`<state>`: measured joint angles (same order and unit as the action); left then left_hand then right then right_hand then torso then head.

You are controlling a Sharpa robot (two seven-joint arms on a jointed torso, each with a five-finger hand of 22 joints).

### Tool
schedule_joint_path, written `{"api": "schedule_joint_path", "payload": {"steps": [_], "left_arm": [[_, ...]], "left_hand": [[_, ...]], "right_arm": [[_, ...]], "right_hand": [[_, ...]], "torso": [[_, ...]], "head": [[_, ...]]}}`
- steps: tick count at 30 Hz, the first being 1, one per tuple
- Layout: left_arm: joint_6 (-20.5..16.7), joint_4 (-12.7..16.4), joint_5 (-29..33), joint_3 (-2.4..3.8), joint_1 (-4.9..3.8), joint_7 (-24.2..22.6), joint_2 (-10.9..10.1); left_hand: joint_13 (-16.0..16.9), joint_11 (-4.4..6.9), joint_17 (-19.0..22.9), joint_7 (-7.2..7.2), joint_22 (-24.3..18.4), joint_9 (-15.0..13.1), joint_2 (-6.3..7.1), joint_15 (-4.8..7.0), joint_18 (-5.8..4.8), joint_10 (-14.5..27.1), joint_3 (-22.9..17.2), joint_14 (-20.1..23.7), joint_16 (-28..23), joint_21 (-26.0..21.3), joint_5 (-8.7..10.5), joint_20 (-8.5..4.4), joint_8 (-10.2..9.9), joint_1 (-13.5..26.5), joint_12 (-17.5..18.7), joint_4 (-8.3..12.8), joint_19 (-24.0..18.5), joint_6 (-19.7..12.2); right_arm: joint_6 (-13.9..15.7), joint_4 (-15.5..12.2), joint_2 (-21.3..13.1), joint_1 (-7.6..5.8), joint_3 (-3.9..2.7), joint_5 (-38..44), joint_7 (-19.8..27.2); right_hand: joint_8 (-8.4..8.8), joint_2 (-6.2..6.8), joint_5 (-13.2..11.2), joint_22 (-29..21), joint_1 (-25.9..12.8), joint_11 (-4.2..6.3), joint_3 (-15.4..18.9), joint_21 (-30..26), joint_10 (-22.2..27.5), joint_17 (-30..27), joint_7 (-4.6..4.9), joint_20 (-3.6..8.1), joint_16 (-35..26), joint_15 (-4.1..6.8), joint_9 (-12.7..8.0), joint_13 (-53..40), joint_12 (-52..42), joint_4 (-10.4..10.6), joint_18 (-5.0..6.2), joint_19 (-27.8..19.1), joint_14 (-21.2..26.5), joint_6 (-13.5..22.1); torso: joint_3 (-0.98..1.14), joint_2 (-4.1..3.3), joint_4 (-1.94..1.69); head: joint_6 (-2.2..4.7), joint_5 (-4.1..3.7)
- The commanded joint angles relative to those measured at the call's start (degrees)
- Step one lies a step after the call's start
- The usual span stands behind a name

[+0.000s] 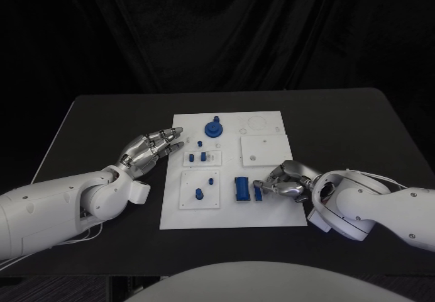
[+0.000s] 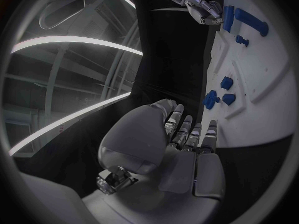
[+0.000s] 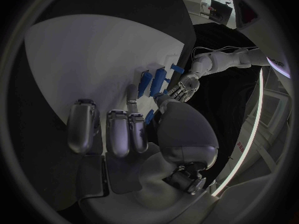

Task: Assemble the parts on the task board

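Right hand at the blue block, assembly only partly done.

The right hand (image 1: 288, 181) curls its fingers (image 1: 269, 184) in against a small blue part (image 1: 258, 193), beside the ribbed blue block (image 1: 242, 188); an actual grip cannot be told. The left hand (image 1: 149, 150) hovers with fingers extended, holding nothing, at the edge of the white task board (image 1: 272, 211). A round blue knob (image 1: 213, 129) and small pegs (image 1: 201, 156) stand seated; smooth matte plastic parts, flat plates, dark tabletop (image 1: 109, 119). Pieces likely remain loose.

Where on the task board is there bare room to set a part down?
Free: the task board's near strip, below the blue parts. Crowded: the middle, around the long blue block where the right hand works, and the left edge by the left hand.
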<state>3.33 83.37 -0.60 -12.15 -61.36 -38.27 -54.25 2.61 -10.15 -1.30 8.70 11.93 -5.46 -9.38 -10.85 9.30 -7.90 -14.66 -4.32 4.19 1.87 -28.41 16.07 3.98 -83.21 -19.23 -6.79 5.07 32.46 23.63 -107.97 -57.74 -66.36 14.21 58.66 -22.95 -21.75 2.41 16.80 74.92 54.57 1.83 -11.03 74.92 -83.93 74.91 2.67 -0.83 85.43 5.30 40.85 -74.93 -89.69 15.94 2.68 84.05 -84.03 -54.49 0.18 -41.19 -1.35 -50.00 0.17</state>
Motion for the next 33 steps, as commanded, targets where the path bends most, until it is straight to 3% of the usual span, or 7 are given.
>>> {"api": "schedule_joint_path", "payload": {"steps": [1, 9, 14, 15, 17, 25, 33], "left_arm": [[0.8, 0.1, 0.0, 0.04, 0.12, -0.5, 0.0], [0.7, 0.2, 0.0, 0.04, 0.14, -0.5, -0.1], [0.7, 0.1, 0.0, 0.04, 0.15, -0.5, -0.1], [0.8, 0.1, 0.0, 0.04, 0.15, -0.5, -0.1], [0.8, 0.1, 0.0, 0.04, 0.16, -0.5, 0.0], [0.8, 0.0, 0.0, 0.04, 0.19, -0.4, -0.1], [0.9, -0.1, 0.0, 0.04, 0.21, -0.3, 0.0]], "left_hand": [[0.1, -0.39, -0.1, 0.18, 0.0, -0.1, -0.08, -0.06, 0.12, -0.2, -0.4, -0.1, 0.3, 0.3, -0.20, 0.21, 0.4, 0.6, -0.2, 0.0, 0.2, 0.4], [0.1, -0.39, -0.1, 0.18, 0.0, -0.1, -0.08, -0.06, 0.12, -0.2, -0.4, -0.1, 0.3, 0.3, -0.20, 0.21, 0.4, 0.6, -0.2, 0.0, 0.2, 0.4], [0.1, -0.39, -0.1, 0.18, 0.0, -0.1, -0.08, -0.06, 0.12, -0.2, -0.4, -0.1, 0.3, 0.3, -0.20, 0.21, 0.4, 0.6, -0.2, 0.0, 0.2, 0.4], [0.1, -0.40, -0.1, 0.19, 0.0, -0.1, -0.06, -0.06, 0.13, -0.2, -0.5, -0.1, 0.3, 0.3, -0.21, 0.21, 0.4, 0.6, -0.3, 0.0, 0.2, 0.5], [0.1, -0.40, -0.1, 0.19, 0.0, -0.1, -0.06, -0.06, 0.13, -0.2, -0.5, -0.1, 0.3, 0.3, -0.21, 0.21, 0.4, 0.6, -0.3, 0.0, 0.2, 0.5], [0.1, -0.40, -0.1, 0.19, 0.1, -0.1, -0.06, -0.06, 0.13, -0.2, -0.5, -0.1, 0.4, 0.3, -0.21, 0.21, 0.4, 0.6, -0.2, 0.0, 0.2, 0.5], [0.1, -0.40, -0.1, 0.19, 0.1, -0.1, -0.06, -0.06, 0.13, -0.2, -0.5, -0.1, 0.4, 0.3, -0.21, 0.21, 0.4, 0.6, -0.2, 0.0, 0.2, 0.5]], "right_arm": [[0.8, -0.7, -0.6, 0.09, 0.00, 0.4, 0.9], [-0.3, -3.0, -3.3, 0.14, 0.02, 0.4, 1.7], [-1.9, -3.7, -4.2, 0.21, 0.03, 0.4, 1.2], [-2.5, -3.8, -4.3, 0.24, 0.04, 0.4, 1.1], [-3.1, -3.9, -4.3, 0.28, 0.04, 0.4, 1.0], [-4.7, -3.9, -4.2, 0.46, 0.04, 0.4, 0.5], [-5.1, -3.5, -3.8, 0.63, 0.04, 0.2, 0.3]], "right_hand": [[-1.55, -0.31, 1.5, 10.5, 1.5, -0.06, 0.9, 0.1, -6.1, 5.3, -0.31, -0.25, 0.2, 0.02, 0.9, -15.1, -0.3, -0.7, 0.81, 0.8, -4.2, -0.4], [-6.08, -0.35, 6.0, 10.6, 6.6, 0.55, 1.4, 0.4, -6.1, 5.5, -1.09, 0.24, 0.3, 0.52, 4.1, -15.1, -0.3, -4.0, 0.75, 1.0, -4.2, 0.7], [-11.41, -0.40, 5.7, 10.6, 8.3, 1.20, 2.4, 0.6, -6.1, 5.6, -1.85, 0.75, 0.4, 1.03, 8.0, -15.1, -0.3, -5.4, 0.71, 1.0, -4.2, 2.0], [-13.86, -0.81, 4.7, 10.6, 8.3, 1.62, 2.9, 0.5, -6.1, 5.5, -2.39, 0.96, 0.3, 1.35, 9.6, -15.1, -0.3, -5.3, 0.73, 1.0, -4.2, 1.5], [-16.34, -0.96, 4.3, 10.6, 8.4, 2.16, 3.4, 0.5, -6.1, 5.5, -2.96, 1.37, 0.3, 1.80, 11.4, -15.1, -0.3, -5.1, 0.75, 1.0, -4.2, 1.3], [-18.54, -1.17, 2.3, 10.5, 7.9, 2.47, 4.3, 0.4, -6.1, 5.4, -3.26, 1.68, 0.2, 2.09, 13.1, -15.1, -0.3, -4.4, 0.75, 1.0, -4.2, 1.9], [-19.26, -1.42, 0.7, 10.5, 7.6, 2.53, 4.8, 0.3, -6.1, 5.3, -3.33, 1.76, 0.2, 2.15, 13.7, -15.1, -0.3, -3.9, 0.76, 0.9, -4.2, 2.1]], "torso": [[0.02, -0.01, -0.01], [0.01, 0.01, -0.10], [-0.02, 0.04, -0.07], [-0.04, 0.05, -0.07], [-0.05, 0.05, 0.00], [-0.04, 0.05, 0.11], [0.04, 0.01, -0.13]], "head": [[0.00, 0.02], [0.00, -0.04], [0.00, -0.21], [0.00, -0.20], [0.00, -0.06], [0.00, 0.11], [0.00, -0.20]]}}
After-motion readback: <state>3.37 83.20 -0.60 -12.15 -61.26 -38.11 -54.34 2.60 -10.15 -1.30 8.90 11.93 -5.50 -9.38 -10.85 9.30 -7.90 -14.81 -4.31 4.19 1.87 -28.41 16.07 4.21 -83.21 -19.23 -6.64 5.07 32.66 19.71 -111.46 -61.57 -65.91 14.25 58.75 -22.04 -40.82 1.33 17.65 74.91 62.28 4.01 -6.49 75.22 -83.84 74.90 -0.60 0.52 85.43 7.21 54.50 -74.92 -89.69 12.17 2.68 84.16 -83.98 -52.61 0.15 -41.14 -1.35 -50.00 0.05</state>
